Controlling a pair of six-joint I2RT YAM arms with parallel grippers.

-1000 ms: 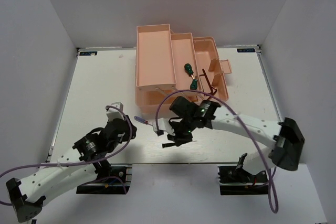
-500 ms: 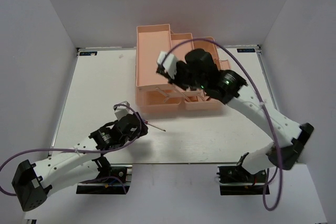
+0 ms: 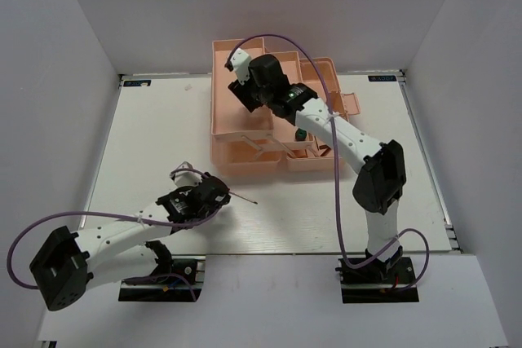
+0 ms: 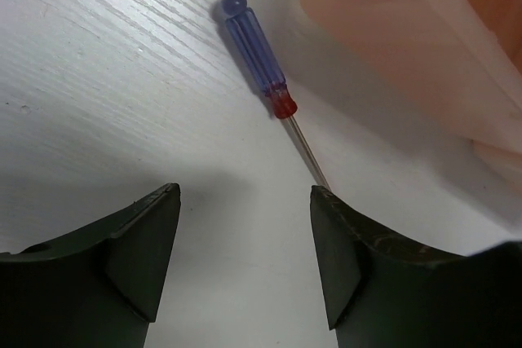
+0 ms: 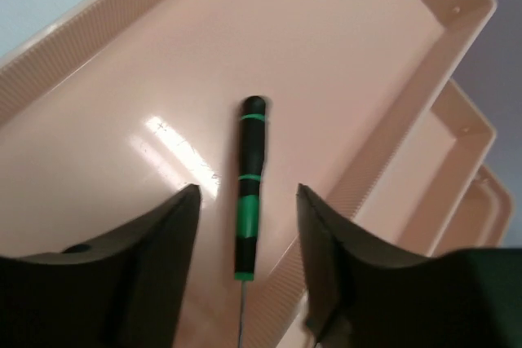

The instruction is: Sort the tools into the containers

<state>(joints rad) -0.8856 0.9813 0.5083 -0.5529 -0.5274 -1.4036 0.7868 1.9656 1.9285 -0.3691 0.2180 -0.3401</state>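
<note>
The left tool is held wide near a slim blue-and-red-handled screwdriver on the white bench, the right tool parted above a green-and-black-handled screwdriver in a peach-pink plastic tray.

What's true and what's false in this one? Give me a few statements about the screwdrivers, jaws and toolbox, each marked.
1. The blue screwdriver lies on the table. True.
2. The left jaws grip it. False: they stand open, short of it.
3. A green screwdriver lies in a tray. True.
4. The right jaws are shut. False: they stand open above that screwdriver.
5. The toolbox is closed. False: its tiers are folded out.
</note>
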